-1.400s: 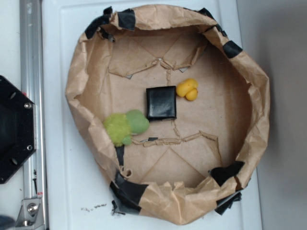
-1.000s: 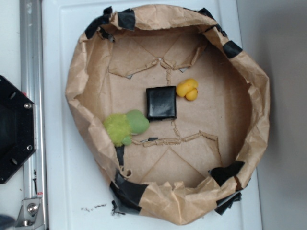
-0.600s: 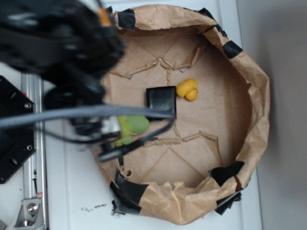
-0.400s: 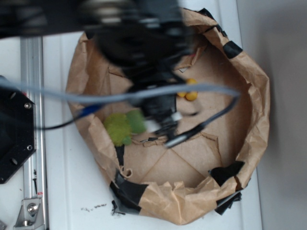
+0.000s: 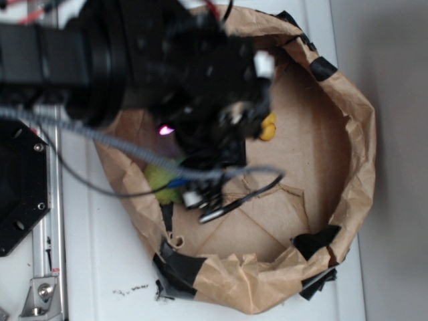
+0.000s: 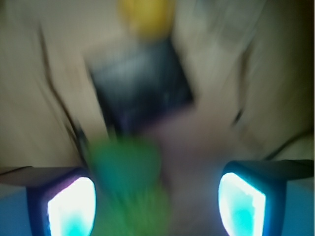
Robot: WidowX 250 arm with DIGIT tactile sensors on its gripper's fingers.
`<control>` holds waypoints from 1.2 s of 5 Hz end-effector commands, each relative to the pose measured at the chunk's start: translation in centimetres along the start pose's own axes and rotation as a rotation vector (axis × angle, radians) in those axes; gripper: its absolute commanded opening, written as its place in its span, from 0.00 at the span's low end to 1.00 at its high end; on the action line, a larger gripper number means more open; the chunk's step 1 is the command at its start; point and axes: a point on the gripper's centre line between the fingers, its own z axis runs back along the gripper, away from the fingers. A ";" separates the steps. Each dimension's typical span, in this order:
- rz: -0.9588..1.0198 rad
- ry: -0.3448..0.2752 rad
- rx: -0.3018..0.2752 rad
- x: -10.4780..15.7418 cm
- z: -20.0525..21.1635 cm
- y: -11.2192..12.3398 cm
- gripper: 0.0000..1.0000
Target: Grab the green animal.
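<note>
The green animal (image 5: 158,179) lies at the left of the paper-lined bowl; only its fuzzy lime edge shows from under the arm. In the blurred wrist view the green animal (image 6: 130,179) sits low between the fingers, closer to the left finger (image 6: 71,206) than to the right finger (image 6: 242,196). My gripper (image 6: 156,201) is open and above the toy, not touching it. In the exterior view the arm's black body (image 5: 174,73) hides the gripper itself.
A black square (image 6: 140,86) lies just beyond the green animal, with a yellow rounded toy (image 6: 142,14) past it; the yellow toy (image 5: 269,127) peeks out beside the arm. Crumpled brown paper walls (image 5: 351,134) ring the bowl. The black base (image 5: 20,187) and metal rail (image 5: 45,254) stand at the left.
The arm swung in from the left, passed over the bowl, and now covers the black square and most of the green animal. The toys have not moved.
</note>
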 end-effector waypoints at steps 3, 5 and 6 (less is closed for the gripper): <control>0.020 -0.234 0.015 -0.4 1.2 -0.7 0.00; 0.041 -0.416 -0.007 3.1 10.9 0.0 0.00; 0.058 -0.443 -0.069 2.6 15.4 0.7 0.00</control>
